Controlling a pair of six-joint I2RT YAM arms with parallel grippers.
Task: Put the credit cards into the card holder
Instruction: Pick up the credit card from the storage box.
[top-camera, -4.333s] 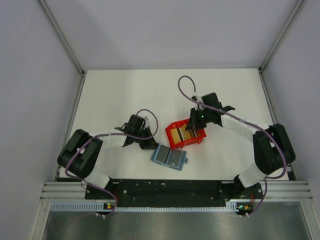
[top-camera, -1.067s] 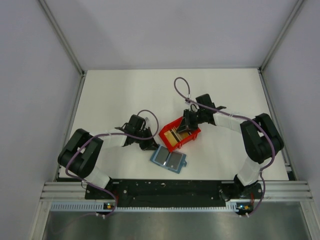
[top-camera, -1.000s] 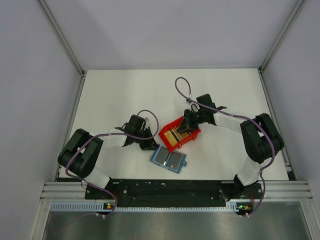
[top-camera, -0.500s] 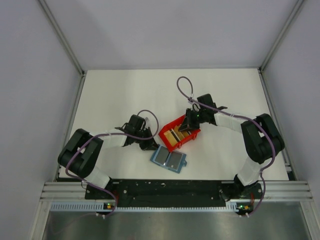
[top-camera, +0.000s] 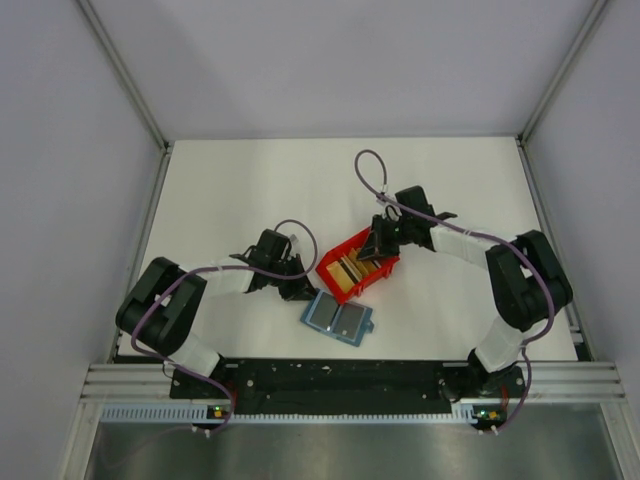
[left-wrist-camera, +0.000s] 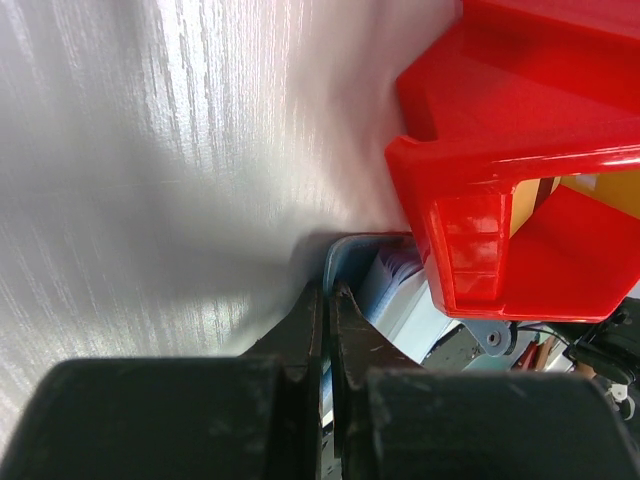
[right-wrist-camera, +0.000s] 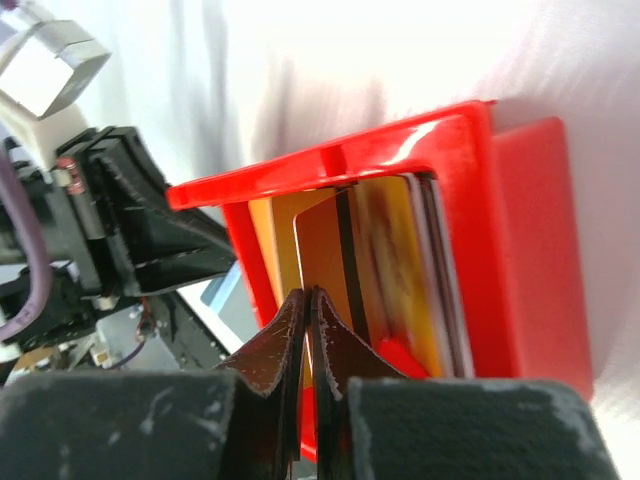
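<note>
The teal card holder (top-camera: 338, 317) lies open near the table's front; its grey pockets face up. My left gripper (top-camera: 300, 292) is shut on its far-left edge, and blue shows between the fingertips (left-wrist-camera: 327, 292) against the card holder (left-wrist-camera: 395, 290). Several credit cards (top-camera: 350, 268) stand on edge in the red bin (top-camera: 372, 283). My right gripper (top-camera: 372, 252) reaches into the bin from behind. It is shut on the edge of a gold card (right-wrist-camera: 325, 245) with a dark stripe. More credit cards (right-wrist-camera: 405, 260) stand beside it.
The red bin (left-wrist-camera: 520, 150) touches the card holder's far edge, tilted over it. The black left gripper body (right-wrist-camera: 150, 240) sits just beyond the bin's left wall (right-wrist-camera: 235, 250). White table spreads behind and to both sides. Metal frame posts stand at the far corners.
My right gripper moved left into the bin and nudged it towards the card holder. Within the last second its jaws closed on the gold card. The left arm has stayed put.
</note>
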